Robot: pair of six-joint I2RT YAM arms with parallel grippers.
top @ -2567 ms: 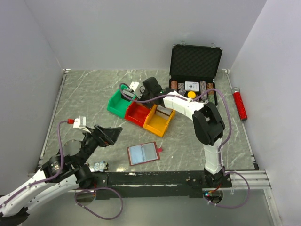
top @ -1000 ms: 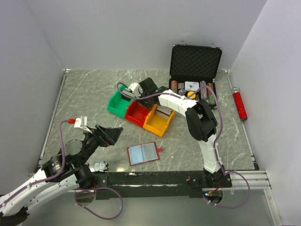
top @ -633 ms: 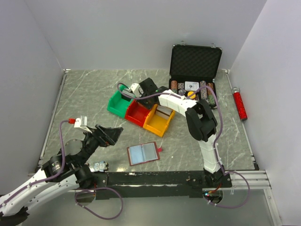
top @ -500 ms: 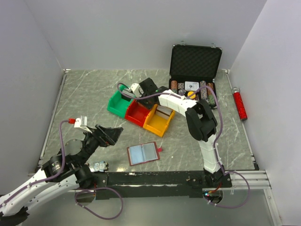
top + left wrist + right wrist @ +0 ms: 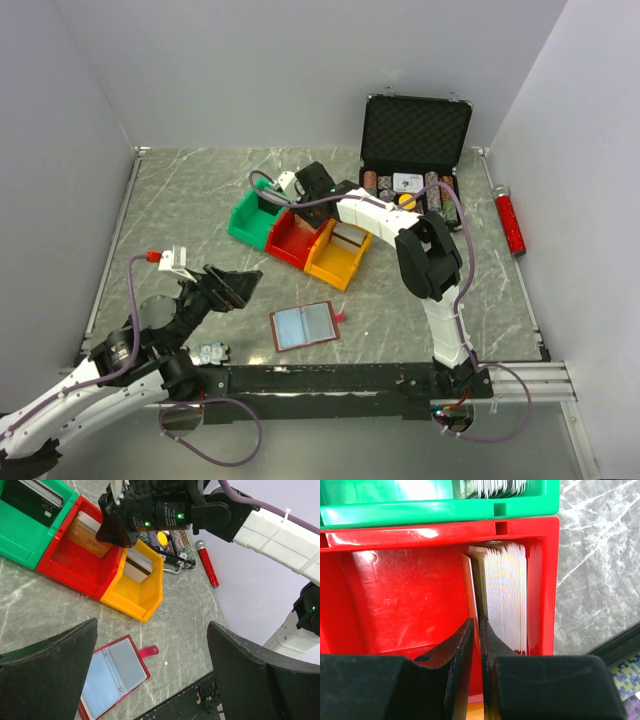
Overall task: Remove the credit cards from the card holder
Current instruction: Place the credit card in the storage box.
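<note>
Right end effector [image 5: 476, 625], fingers a slit apart astride the front card [image 5: 470, 585] in the red bin [image 5: 440, 530], grip uncertain; left end effector [image 5: 151, 627] spread wide; the card holder [image 5: 304, 326] lies open on the surface on that bin's near side, no cards visible inside.

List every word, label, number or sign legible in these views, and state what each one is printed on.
"VIP": on the dark card standing in the green plastic bin, left wrist view.
White card among the chips in the open black foam-lined case: has dark print, but it is too small to read.
No other text, number or sign is legible in any view.
</note>
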